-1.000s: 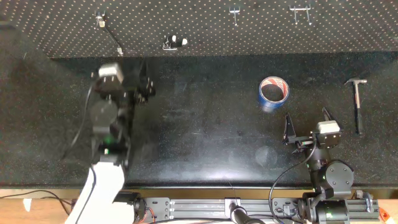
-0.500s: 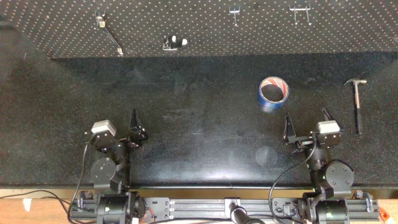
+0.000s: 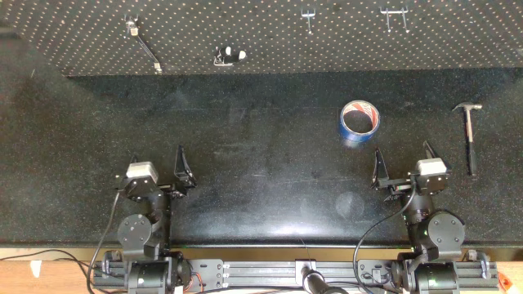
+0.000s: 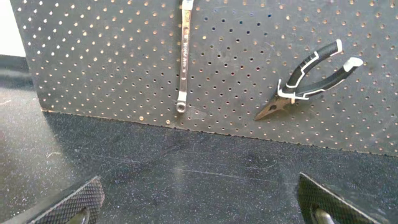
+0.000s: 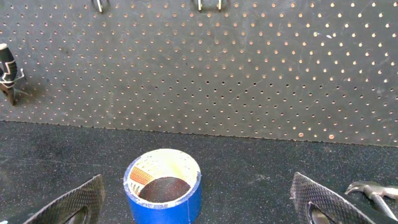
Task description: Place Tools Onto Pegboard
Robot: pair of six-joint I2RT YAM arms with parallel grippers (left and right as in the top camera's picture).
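One change: the left tool (image 3: 157, 167) has withdrawn from the pegboard (image 3: 261, 33).

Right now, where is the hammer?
In the top view the hammer lies on the table at the far right, to the right of the blue tape roll and beside the right gripper.

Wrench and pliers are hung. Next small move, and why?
Probably ease the right gripper forward toward the blue roll of tape. It stands on the black table straight ahead of that gripper's open fingers, nearer than the steel hammer off to the side, and two empty metal hooks wait on the pegboard above.
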